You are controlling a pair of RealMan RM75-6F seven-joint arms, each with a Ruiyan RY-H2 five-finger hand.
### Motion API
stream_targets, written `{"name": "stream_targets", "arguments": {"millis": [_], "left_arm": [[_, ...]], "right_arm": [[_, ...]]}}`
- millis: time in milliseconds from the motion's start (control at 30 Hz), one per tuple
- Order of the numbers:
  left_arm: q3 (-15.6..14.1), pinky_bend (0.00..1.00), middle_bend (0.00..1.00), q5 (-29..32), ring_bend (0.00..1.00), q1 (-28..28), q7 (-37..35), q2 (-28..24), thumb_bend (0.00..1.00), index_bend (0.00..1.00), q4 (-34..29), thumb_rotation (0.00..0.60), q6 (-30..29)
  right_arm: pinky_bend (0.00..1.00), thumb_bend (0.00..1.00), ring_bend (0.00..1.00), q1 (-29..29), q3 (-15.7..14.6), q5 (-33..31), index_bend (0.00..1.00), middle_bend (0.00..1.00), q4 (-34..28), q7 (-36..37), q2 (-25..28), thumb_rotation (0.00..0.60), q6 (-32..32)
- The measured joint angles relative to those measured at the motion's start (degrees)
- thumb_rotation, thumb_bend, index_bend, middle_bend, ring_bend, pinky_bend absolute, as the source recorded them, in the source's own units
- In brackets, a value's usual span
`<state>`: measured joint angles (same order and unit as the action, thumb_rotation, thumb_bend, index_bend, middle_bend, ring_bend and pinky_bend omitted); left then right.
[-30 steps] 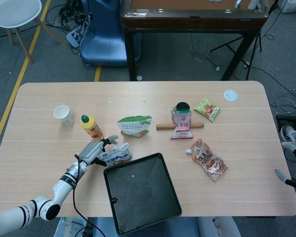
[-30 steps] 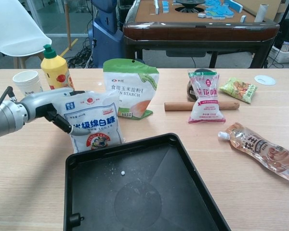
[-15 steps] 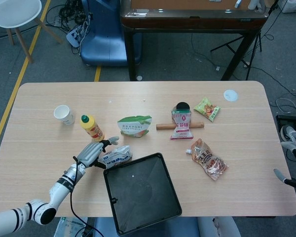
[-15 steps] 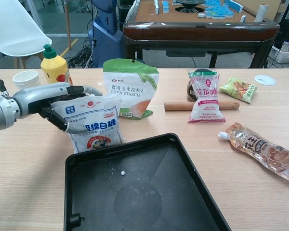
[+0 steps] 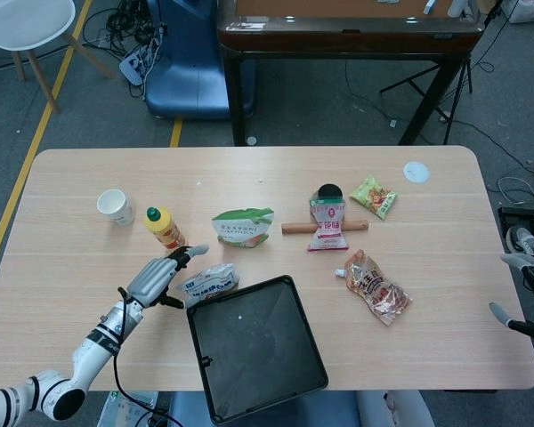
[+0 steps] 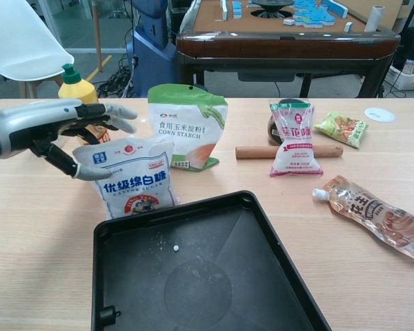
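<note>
White sugar bag point(image 6: 132, 185) standing upright left of the table's point(image 5: 89, 258) middle, just behind the back-left corner of a black tray point(image 6: 207, 276). Soft plastic pouch, probably fairly heavy with loose granules, slippery film, likely to sag or tip; best taken across its upper body or the flat top seam. Left hand point(image 6: 52, 131) just left of the bag's top, fingers spread wide and holding nothing, thumb near the bag's upper-left corner; contact unclear. Behind: yellow squeeze bottle point(image 6: 79, 93), corn starch pouch point(image 6: 188, 127). Towards the right edge: pink packet point(image 6: 294, 136), wooden rolling pin point(image 6: 255, 152), sauce pouch point(image 6: 376, 217). Right hand point(image 5: 527, 294) beyond the right edge, barely visible, finger state impossible to tell
</note>
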<state>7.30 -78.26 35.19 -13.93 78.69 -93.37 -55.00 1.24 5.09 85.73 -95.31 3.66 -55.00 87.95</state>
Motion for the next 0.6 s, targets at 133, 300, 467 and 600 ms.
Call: {"name": "stream_targets", "arguments": {"millis": [133, 300, 467, 600], "left_arm": [[-0.46, 0.25, 0.13, -1.23, 0.08, -0.66, 0.59, -2.96, 0.22, 0.09, -3.08, 0.6, -1.24], [-0.81, 0.25, 0.12, -2.6, 0.08, -1.78, 1.86, -6.76, 0.22, 0.09, -6.55, 0.6, -3.61], [-1.25, 0.25, 0.12, -3.95, 0.08, -4.31, 4.26, -11.2, 0.22, 0.09, -9.16, 0.6, -8.35], [-1.75, 0.25, 0.12, -3.89, 0.08, -7.63, 6.5, -14.72, 0.22, 0.09, -10.8, 0.6, -13.03]], "right_arm": [[0.21, 0.19, 0.2, 0.14, 0.03, -0.01, 0.24, 0.26, 0.08, 0.05, -0.09, 0.6, -0.12], [0.21, 0.2, 0.2, 0.34, -0.01, 0.12, 0.24, 0.26, 0.03, 0.05, 0.01, 0.6, -0.34], [0.21, 0.2, 0.2, 0.76, -0.19, 0.49, 0.24, 0.26, -0.21, -0.05, 0.36, 0.6, -1.03], [0.21, 0.2, 0.2, 1.21, -0.42, 0.78, 0.24, 0.26, -0.18, 0.14, 0.44, 0.6, -1.92]]}}
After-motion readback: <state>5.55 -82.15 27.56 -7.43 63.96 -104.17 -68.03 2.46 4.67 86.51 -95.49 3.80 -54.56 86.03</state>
